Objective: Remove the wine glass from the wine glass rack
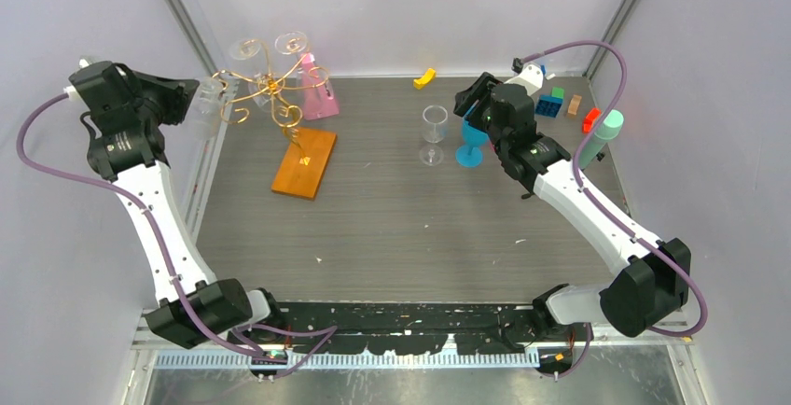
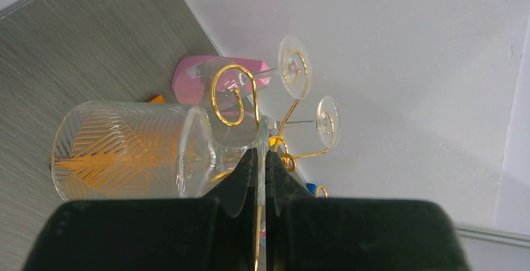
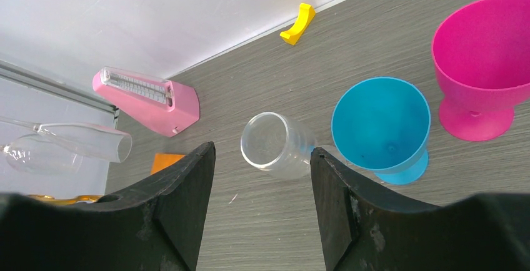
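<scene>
The wine glass rack (image 1: 270,88) is a tree of gold wire arms on an orange wooden base (image 1: 305,162) at the back left. Clear wine glasses hang from it; two feet show in the left wrist view (image 2: 294,66). My left gripper (image 1: 193,97) is at the rack's left side. In the left wrist view it (image 2: 260,155) is shut on the thin foot of a clear wine glass (image 2: 125,152) that lies sideways, its bowl to the left, next to a gold loop (image 2: 232,96). My right gripper (image 1: 469,104) is open and empty, as its wrist view (image 3: 262,152) shows.
A clear cup (image 1: 432,130) (image 3: 278,145), a blue goblet (image 1: 471,144) (image 3: 381,124) and a pink goblet (image 3: 481,65) stand below the right gripper. A pink metronome (image 1: 319,92) stands behind the rack. A yellow piece (image 1: 425,77), toy blocks (image 1: 550,104) and a mint bottle (image 1: 606,134) sit at the back right.
</scene>
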Available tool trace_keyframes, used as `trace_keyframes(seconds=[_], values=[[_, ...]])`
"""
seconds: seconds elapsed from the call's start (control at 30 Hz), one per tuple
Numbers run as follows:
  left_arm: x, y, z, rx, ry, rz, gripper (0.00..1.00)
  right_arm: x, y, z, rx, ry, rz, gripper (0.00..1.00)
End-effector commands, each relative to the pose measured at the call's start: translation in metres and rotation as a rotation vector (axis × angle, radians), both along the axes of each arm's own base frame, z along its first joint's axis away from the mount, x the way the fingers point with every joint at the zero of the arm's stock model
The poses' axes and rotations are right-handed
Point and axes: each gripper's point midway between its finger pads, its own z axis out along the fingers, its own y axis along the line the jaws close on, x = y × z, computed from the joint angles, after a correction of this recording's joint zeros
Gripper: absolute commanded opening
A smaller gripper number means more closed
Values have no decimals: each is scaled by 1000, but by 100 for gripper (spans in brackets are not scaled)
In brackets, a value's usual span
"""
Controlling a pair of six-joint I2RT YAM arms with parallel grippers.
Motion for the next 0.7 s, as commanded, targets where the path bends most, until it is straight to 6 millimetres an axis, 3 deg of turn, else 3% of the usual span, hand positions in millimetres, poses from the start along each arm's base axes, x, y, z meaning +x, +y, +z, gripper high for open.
trace_keyframes(seconds=[0.0, 0.23, 0.47, 0.67], values=[[-18, -8, 49, 96, -123, -5, 0, -1, -4, 33, 41, -88, -11, 63], [-21, -17, 69, 112, -166, -37, 0, 0, -3, 32, 41, -87, -10, 63], [-23, -37, 104, 131, -250, -106, 0, 0, -2, 30, 44, -81, -5, 63], [-11, -60, 125, 61, -335, -214, 0, -1, 0, 29, 55, -81, 2, 63]])
